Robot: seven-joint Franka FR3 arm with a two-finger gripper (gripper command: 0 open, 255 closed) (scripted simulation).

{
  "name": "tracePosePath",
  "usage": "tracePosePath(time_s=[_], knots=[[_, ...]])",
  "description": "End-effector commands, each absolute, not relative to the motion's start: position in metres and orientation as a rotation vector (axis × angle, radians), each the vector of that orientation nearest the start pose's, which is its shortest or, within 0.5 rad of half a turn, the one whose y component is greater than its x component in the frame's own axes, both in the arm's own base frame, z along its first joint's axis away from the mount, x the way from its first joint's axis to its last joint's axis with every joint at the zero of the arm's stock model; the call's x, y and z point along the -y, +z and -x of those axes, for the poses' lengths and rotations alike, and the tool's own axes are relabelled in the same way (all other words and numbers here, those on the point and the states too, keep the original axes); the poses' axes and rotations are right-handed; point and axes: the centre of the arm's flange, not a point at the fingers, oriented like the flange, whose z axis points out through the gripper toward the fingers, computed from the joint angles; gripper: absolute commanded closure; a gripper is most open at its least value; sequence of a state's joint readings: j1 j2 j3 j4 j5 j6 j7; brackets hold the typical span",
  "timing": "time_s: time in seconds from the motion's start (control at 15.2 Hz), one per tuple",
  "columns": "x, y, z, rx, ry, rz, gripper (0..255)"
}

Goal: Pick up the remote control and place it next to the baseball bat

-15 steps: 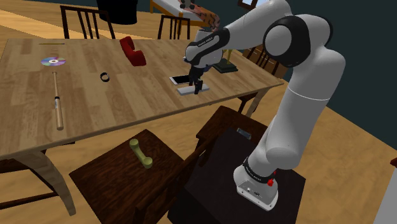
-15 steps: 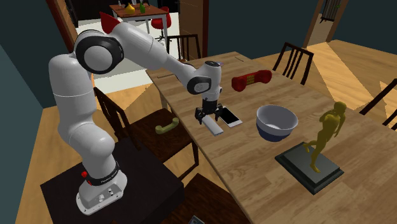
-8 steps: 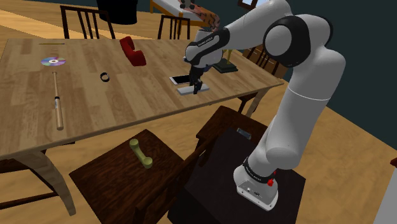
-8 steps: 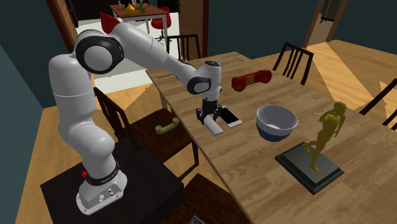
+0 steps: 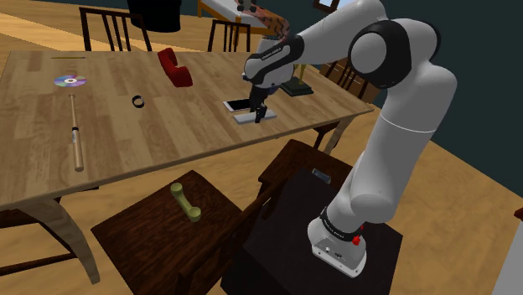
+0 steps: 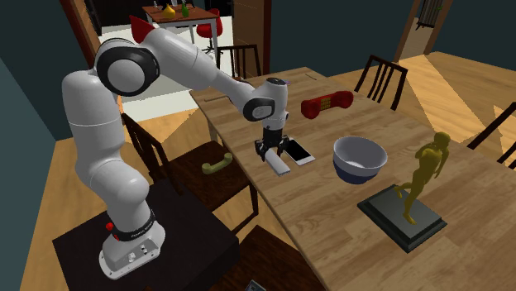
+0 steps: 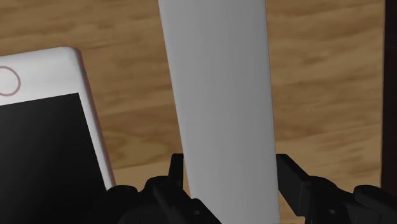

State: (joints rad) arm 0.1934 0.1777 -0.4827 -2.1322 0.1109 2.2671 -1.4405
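- Wooden table (image 5: 168, 142) is what I have under my all-black two-finger tool (image 7: 226, 167).
- I see the tool's fingers pressed against both long sides of the plain grey, slab-shaped remote control (image 7: 219, 83), which lies flat on the table near the edge facing the stand.
- Just beside the remote control lies a white smartphone (image 7: 44, 146) with a black screen.
- Farther along, in the second exterior view, sit a white bowl (image 6: 360, 159) with a blue underside and a gold figurine (image 6: 422, 178) on a dark base.
- Well apart, at the shoulder view's left, the slim wooden baseball bat (image 5: 75, 134) lies with a shiny disc (image 5: 70, 81) at its far end.
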Motion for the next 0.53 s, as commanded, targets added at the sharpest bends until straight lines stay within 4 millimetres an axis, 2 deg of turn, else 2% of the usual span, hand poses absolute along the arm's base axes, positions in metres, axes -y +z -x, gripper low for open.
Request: tracePosePath(time_s=[0.0,0.46], knots=[[0.153,0.342,-0.539,1.613,0.018,2.677,255],[0.153,0.379,-0.539,1.613,0.018,2.677,255]])
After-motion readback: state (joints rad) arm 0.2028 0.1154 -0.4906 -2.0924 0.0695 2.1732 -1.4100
